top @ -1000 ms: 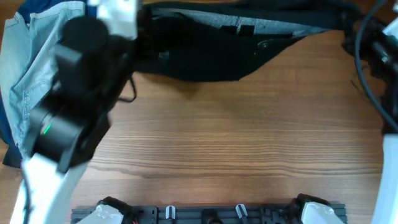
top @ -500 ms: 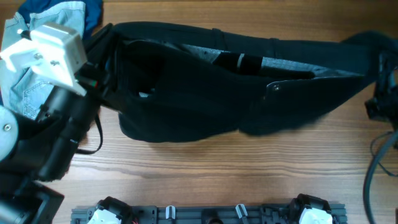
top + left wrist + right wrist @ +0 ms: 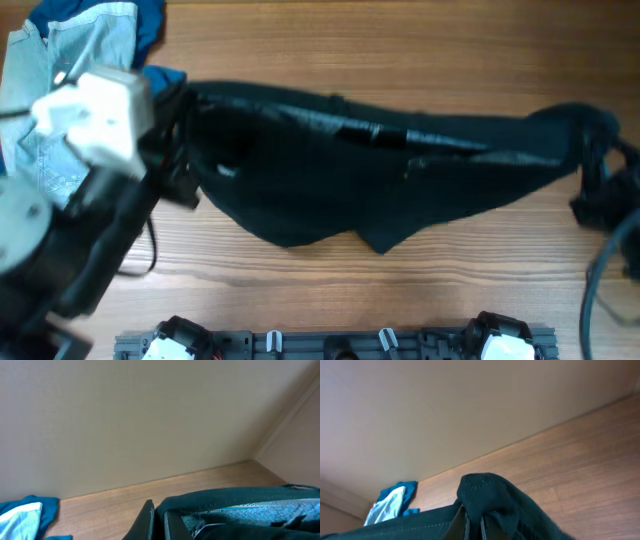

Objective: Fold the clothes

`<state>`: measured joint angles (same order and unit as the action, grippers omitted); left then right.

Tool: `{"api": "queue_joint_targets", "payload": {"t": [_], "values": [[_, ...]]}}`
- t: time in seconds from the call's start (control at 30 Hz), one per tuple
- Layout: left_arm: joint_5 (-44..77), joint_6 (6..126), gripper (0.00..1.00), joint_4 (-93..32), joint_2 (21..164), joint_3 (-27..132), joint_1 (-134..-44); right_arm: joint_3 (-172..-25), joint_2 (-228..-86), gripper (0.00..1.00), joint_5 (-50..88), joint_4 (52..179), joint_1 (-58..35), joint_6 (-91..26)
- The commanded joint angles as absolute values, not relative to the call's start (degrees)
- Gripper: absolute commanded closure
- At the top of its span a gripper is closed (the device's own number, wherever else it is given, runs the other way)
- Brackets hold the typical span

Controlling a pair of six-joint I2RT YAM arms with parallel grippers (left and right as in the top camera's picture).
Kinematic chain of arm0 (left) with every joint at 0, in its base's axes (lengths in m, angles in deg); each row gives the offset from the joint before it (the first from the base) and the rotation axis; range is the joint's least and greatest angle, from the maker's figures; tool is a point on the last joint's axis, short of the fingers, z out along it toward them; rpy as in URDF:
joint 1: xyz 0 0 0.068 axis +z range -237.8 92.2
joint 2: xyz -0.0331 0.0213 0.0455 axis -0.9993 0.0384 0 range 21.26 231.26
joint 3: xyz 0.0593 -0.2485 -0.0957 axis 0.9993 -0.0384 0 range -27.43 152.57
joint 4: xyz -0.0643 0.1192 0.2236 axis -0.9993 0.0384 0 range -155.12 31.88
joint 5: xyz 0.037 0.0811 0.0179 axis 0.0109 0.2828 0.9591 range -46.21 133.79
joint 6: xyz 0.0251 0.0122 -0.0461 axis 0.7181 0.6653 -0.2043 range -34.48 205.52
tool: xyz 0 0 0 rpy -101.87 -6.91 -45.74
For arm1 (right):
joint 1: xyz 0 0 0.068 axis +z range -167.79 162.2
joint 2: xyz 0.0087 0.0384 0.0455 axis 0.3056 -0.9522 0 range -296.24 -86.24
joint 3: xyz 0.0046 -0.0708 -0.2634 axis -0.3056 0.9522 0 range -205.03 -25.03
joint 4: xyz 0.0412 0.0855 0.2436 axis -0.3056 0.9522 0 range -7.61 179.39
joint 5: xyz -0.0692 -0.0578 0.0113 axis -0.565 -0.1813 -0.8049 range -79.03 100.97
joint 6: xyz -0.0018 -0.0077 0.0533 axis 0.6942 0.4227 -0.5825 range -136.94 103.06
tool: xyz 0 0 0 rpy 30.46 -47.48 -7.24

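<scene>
From above, two garments lie on the wooden table (image 3: 400, 60) and a third is held up above it. One pair of black shorts (image 3: 330, 190) is stretched sideways across the middle, its lower edge sagging to a point toward the near side. One pair of light-blue denim shorts (image 3: 40, 90) sits crumpled at the far left corner, with one dark-blue garment (image 3: 152, 22) bunched against it. Two arms are in view, one at each end of the black shorts. The left gripper (image 3: 185, 165) meets the shorts' left end and the right gripper (image 3: 588, 195) their right end. From this height the fingers themselves are too dark to make out against the cloth. One black rail (image 3: 330, 345) runs along the near edge of the table.

In the left wrist view, the left gripper (image 3: 157, 516) has its two fingers pressed together, pinching the edge of the black shorts (image 3: 235, 497). Their pale inner waistband (image 3: 250, 512) shows just to the right. A blue and pale heap, the dark-blue garment (image 3: 47, 507) with a bit of light cloth, lies at the lower left. One plain beige wall (image 3: 150, 420) fills the background.

In the right wrist view, the right gripper (image 3: 472, 525) also has its two fingers pressed together, and the black shorts (image 3: 487, 490) bulge up in one bunched fold just above the tips. Farther off on the table (image 3: 580, 465), the denim shorts (image 3: 387, 505) and the dark-blue garment (image 3: 405, 487) lie together, well apart from this gripper.
</scene>
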<state>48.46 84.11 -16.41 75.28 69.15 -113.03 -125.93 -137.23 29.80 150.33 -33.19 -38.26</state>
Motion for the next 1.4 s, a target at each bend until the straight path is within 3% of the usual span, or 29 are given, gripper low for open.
{"api": "queue_joint_targets", "payload": {"t": [0.0, 0.3, 0.53, 1.0, 1.37], "values": [[65.5, 82.0, 0.96, -16.3, 68.5, 70.9, -110.6, -130.1, -135.8, 0.96, 13.3, 153.4, -35.4, -34.8], [62.7, 77.1, 0.96, -12.6, 61.5, 70.8, -110.6, -143.7, -135.4, 0.96, 15.9, 162.2, -35.4, -33.0], [62.9, 76.0, 0.96, -11.4, 65.6, 70.8, -110.6, -144.0, -137.6, 0.96, 16.2, 160.5, -35.4, -32.0], [67.1, 74.5, 0.96, -9.9, 95.9, 70.8, -110.5, -143.6, -168.9, 0.96, 28.9, 161.5, -33.5, -22.4], [67.0, 73.1, 0.96, -20.0, 119.8, 70.8, -107.0, -143.6, -200.9, 0.96, 29.0, 146.4, -25.8, -22.4]]}}
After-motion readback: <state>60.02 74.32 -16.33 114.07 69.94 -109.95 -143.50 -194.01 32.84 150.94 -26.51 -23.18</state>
